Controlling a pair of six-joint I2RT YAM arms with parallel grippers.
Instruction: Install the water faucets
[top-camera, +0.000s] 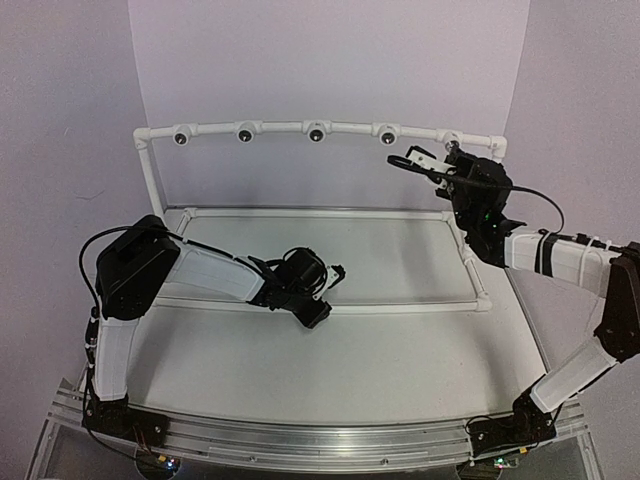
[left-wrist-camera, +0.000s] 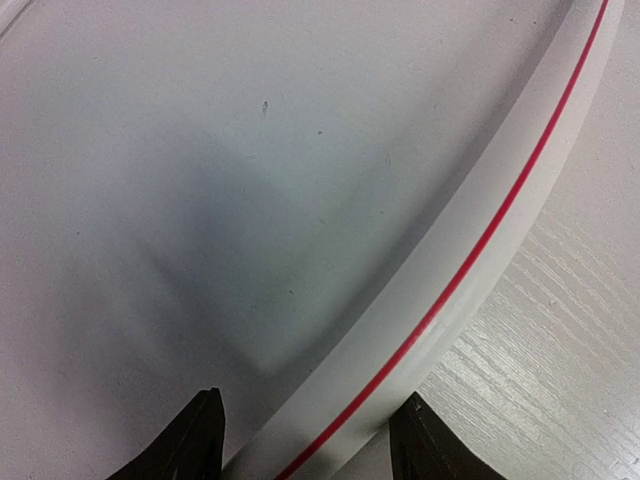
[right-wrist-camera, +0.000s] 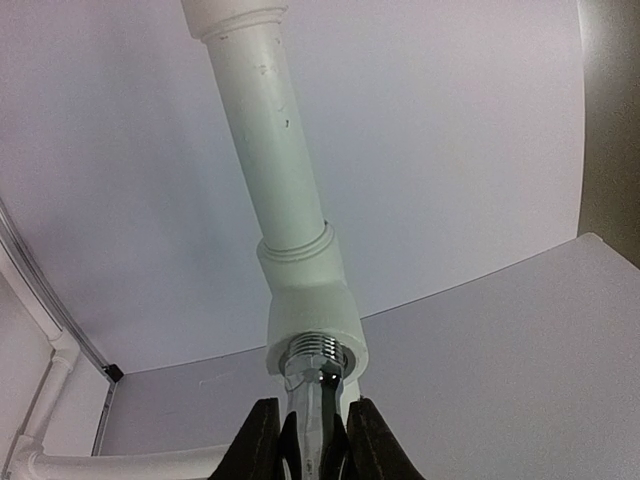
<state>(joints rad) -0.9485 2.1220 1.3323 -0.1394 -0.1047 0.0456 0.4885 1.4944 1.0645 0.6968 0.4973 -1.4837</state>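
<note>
Top view: the left gripper (top-camera: 314, 313) sits low mid-tabletop, at the near rail of the white plastic pipe frame (top-camera: 152, 180). The right gripper (top-camera: 455, 158) is raised at the far right corner.

Left wrist: its fingers (left-wrist-camera: 195, 440) are spread, straddling a red-striped white pipe (left-wrist-camera: 480, 250).

Right wrist: its fingers (right-wrist-camera: 262, 440) pinch the shiny silver metal water faucet (right-wrist-camera: 315, 385), whose threaded end is at the mouth of the round white pipe fitting (right-wrist-camera: 310, 320).

Pale lilac backdrop wall (top-camera: 330, 60), white tabletop (top-camera: 350, 360), aluminium rail (top-camera: 320, 445) along near edge, soft even light

Holds faucet (right-wrist-camera: 316, 365) in right gripper (right-wrist-camera: 315, 410) at rightmost fitting (right-wrist-camera: 312, 315) of rear rail (top-camera: 280, 127); straddles front pipe (left-wrist-camera: 470, 280) mid-table with left gripper (left-wrist-camera: 310, 405).
</note>
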